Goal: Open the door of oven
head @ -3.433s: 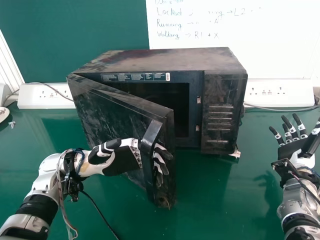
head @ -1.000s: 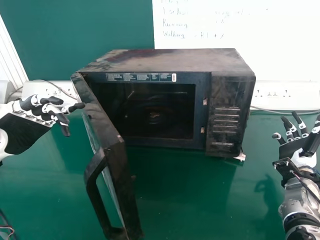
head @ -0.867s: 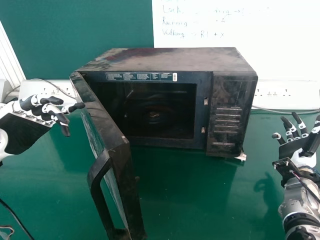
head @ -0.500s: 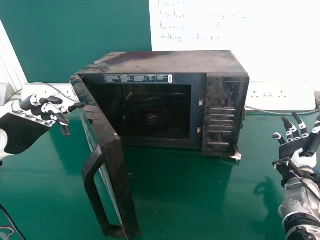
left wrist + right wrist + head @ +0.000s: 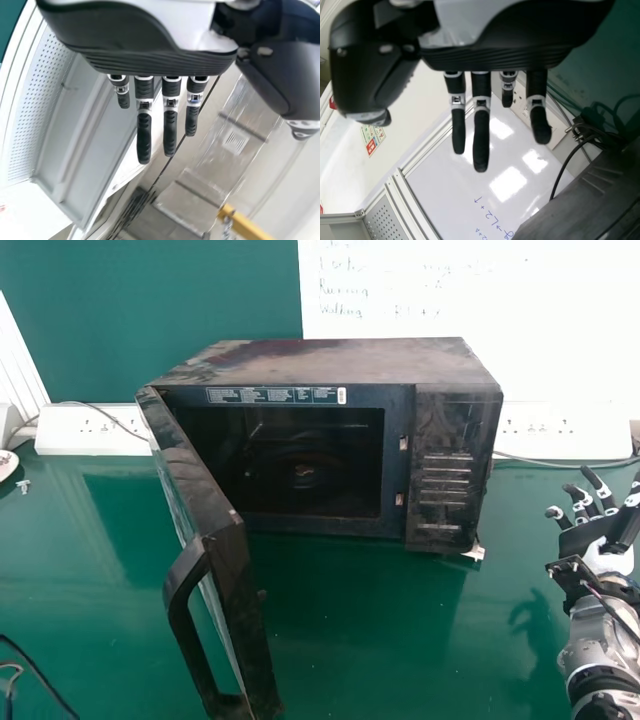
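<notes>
Left robot hand (image 5: 160, 60) withdrawn | dusty black door (image 5: 250, 590) open | curved handle (image 5: 180, 608)

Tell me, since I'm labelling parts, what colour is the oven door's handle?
The handle is black, best seen in the head view.

- green table (image 5: 400, 640), glossy
- green wall (image 5: 150, 300), far left
- whiteboard (image 5: 520, 330) with handwriting, far right
- socket panel (image 5: 80, 438), far left, thin cable (image 5: 105, 414) across it
- second socket panel (image 5: 585, 435), far right, grey cable (image 5: 560, 459) along it
- round white object (image 5: 7, 462), left, small scrap (image 5: 23, 486) near it
</notes>
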Motion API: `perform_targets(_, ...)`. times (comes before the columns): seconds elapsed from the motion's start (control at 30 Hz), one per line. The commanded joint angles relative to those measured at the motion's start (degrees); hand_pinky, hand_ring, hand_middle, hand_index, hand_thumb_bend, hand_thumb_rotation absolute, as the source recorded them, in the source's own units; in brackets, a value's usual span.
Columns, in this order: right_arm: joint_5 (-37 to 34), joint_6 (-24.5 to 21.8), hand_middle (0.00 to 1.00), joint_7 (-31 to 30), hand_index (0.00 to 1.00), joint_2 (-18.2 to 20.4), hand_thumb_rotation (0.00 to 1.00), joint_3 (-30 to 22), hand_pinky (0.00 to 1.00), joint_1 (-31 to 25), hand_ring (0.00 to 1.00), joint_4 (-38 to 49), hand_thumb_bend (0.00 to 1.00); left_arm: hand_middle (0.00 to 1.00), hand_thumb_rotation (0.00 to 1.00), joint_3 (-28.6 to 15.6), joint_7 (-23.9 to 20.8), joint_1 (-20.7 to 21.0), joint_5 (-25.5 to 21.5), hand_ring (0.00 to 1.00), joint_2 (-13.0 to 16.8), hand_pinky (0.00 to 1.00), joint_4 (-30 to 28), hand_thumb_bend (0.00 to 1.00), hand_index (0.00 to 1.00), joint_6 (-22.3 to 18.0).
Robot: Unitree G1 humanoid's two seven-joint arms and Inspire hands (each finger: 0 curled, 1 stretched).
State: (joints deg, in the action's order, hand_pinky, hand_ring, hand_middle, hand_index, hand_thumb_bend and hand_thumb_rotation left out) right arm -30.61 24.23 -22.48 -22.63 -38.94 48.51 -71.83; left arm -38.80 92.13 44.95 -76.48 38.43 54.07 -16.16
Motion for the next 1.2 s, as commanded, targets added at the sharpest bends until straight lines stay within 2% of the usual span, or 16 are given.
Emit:
perform_targets(0.0, -0.22, -0.24, 0.69, 0.0, 0.85, -0.15, 0.94, -0.22, 0.44, 0.28, 0.53, 0.03, 0.96, 0.38, 0.67, -3.5, 0.37, 2.39, 0.62, 0.26, -1.94, 0.22, 1.27, 0.78, 0.56, 0.75)
perform_targets(0.17, -0.21, -0.17, 0.69, 0.04, 0.84, -0.16, 0.95, -0.22, 0.44, 0.26, 0.54, 0.01, 0.96, 0.43, 0.82, -9.43, -0.89, 4.65, 2.29, 0.27, -4.65, 0.21, 2.62, 0.81, 0.55, -0.77)
perform_targets(0.33, -0.04, 0.04, 0.7, -0.03, 0.85, -0.11, 0.95, -0.05, 0.45, 0.17, 0.54, 0.09, 0.95, 0.38, 0.75, -13.19, -6.76, 5.25, 3.93, 0.24, -6.7, 0.18, 1.19, 0.8, 0.51, -2.19)
perform_targets(0.53, -0.1, 0.01, 0.7, 0.18, 0.85, -0.06, 0.95, -0.12, 0.45, 0.21, 0.54, 0.09, 0.95, 0.4, 0.75, -15.52, -9.57, 5.39, 5.01, 0.24, -7.85, 0.18, -0.2, 0.81, 0.49, -0.8)
perform_targets(0.67, 0.05, -0.03, 0.7, 0.28, 0.85, -0.14, 0.95, 0.0, 0.44, 0.24, 0.54, 0.0, 0.97, 0.39, 0.74, -16.07, -10.32, 5.62, 5.39, 0.25, -8.18, 0.19, -0.46, 0.82, 0.48, 0.64)
perform_targets(0.9, -0.05, -0.29, 0.7, 0.28, 0.85, -0.2, 0.94, -0.13, 0.45, 0.21, 0.55, -0.15, 0.97, 0.35, 0.64, -16.63, -11.65, 6.18, 5.77, 0.23, -9.48, 0.17, -1.09, 0.83, 0.46, 3.41)
perform_targets(1.17, -0.11, -0.29, 0.72, 0.32, 0.85, 0.03, 0.94, -0.09, 0.45, 0.22, 0.56, 0.03, 0.97, 0.38, 0.64, -17.63, -11.64, 7.47, 6.27, 0.22, -11.32, 0.16, -0.58, 0.81, 0.45, 2.73)
